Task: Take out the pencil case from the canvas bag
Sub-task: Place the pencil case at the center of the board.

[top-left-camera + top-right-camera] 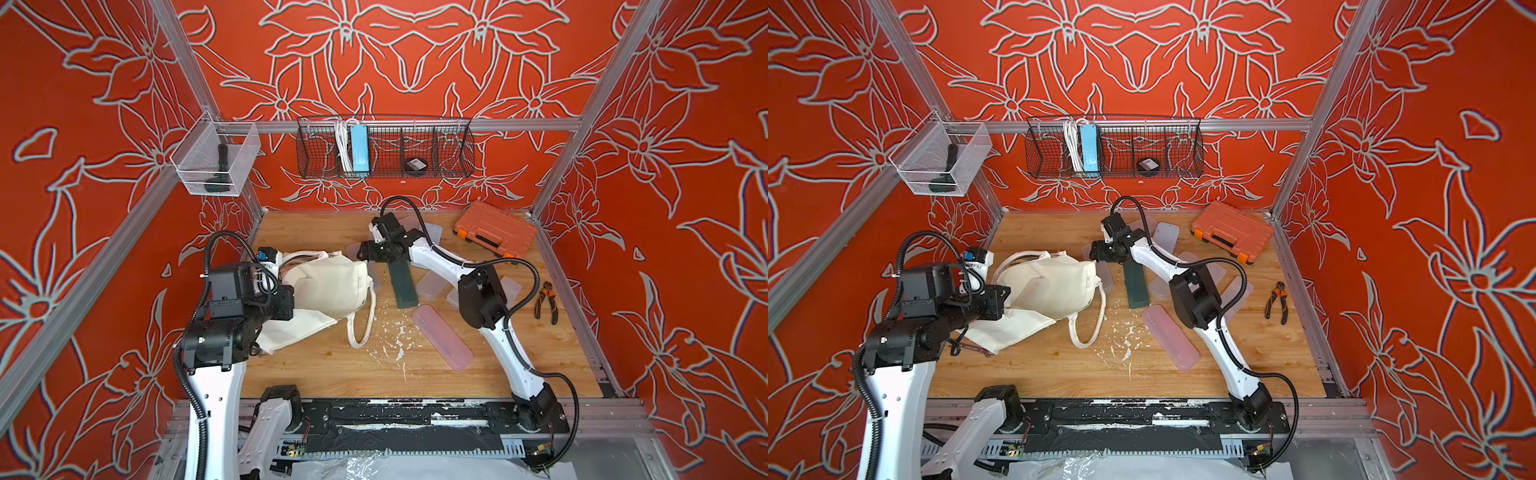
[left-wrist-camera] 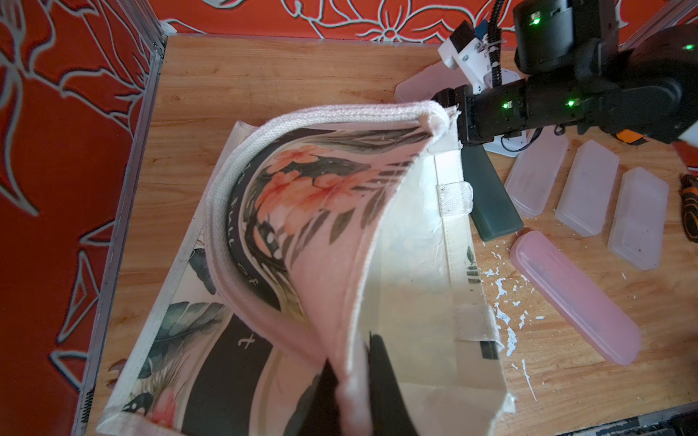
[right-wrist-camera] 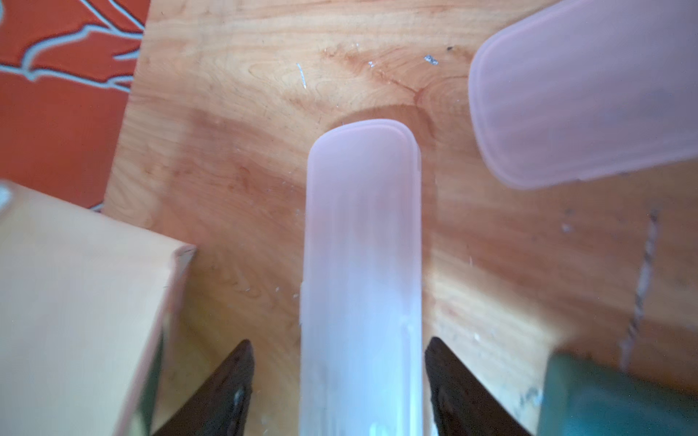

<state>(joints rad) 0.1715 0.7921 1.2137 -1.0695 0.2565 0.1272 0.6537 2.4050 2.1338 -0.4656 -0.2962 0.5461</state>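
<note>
The wooden surface (image 1: 332, 365) carried the canvas bag (image 1: 332, 282) at its left side. The bag's upper cloth layer was lifted and pinched in the left gripper (image 2: 351, 351), whose jaws were clamped together on it. The frosted pencil case (image 3: 362, 226) lay outside the bag, just beside it, between the fingers of the right gripper (image 3: 338, 341). Those fingers stood apart, with a gap on each side.

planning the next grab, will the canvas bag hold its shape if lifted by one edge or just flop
Probably floppy: the canvas bag curls and sags where the left gripper pinches its edge. Likely light, since one pinch lifts that side. Its loose handle may drag.
</note>
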